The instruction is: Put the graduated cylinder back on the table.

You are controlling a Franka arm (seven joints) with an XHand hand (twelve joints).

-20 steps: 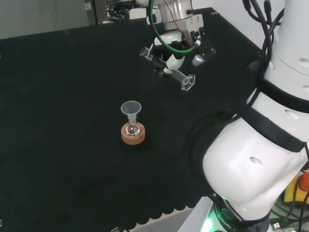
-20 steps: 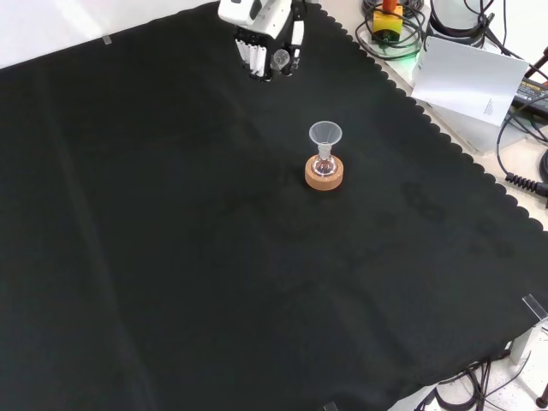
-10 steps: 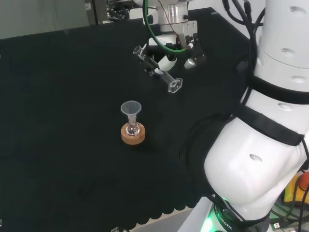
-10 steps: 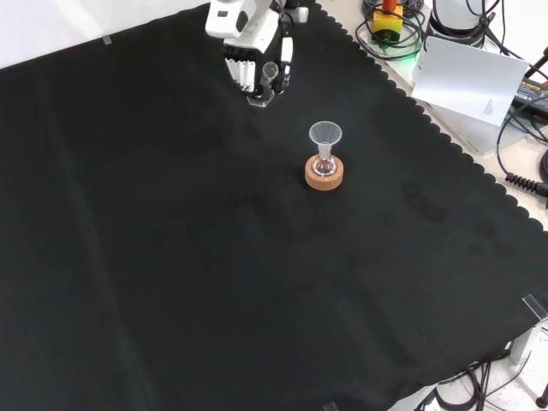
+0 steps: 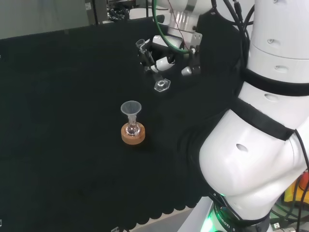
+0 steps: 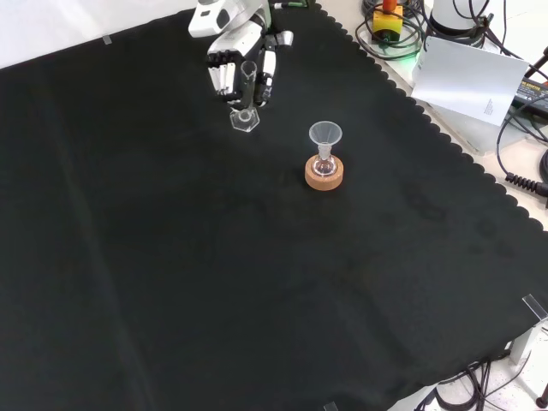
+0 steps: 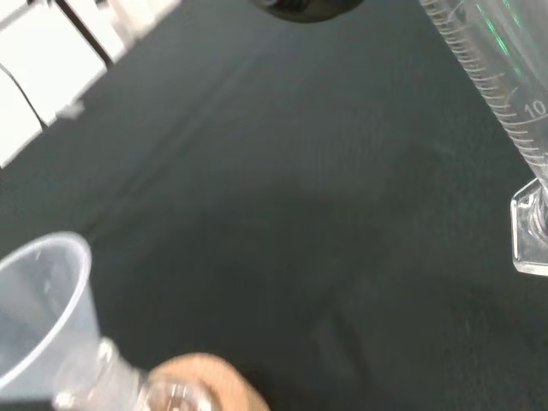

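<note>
Funnel: nearest to us in the front view, a clear funnel [image 6: 324, 134] sits in a small flask on a cork stand [image 6: 324, 174]; it is no part of this job.
Cylinder: just beyond it in the front view, the cylinder [image 6: 246, 97] is held in the hand [image 6: 235, 51], base [image 6: 244, 119] downward, toward the worktop [image 6: 257, 282].
Fingers: curled round the upper part of the tube, holding it.
Tilt: we see it leaning in the head view, base toward the funnel; near upright in the front view.
Look: clear, narrow tube with printed graduations and a flat hexagonal foot; we see no liquid in it.
Progress: we judge the carry nearly done. We cannot tell whether the foot touches the cloth.
Left: level the foot, set it down, open the fingers, withdraw.
</note>
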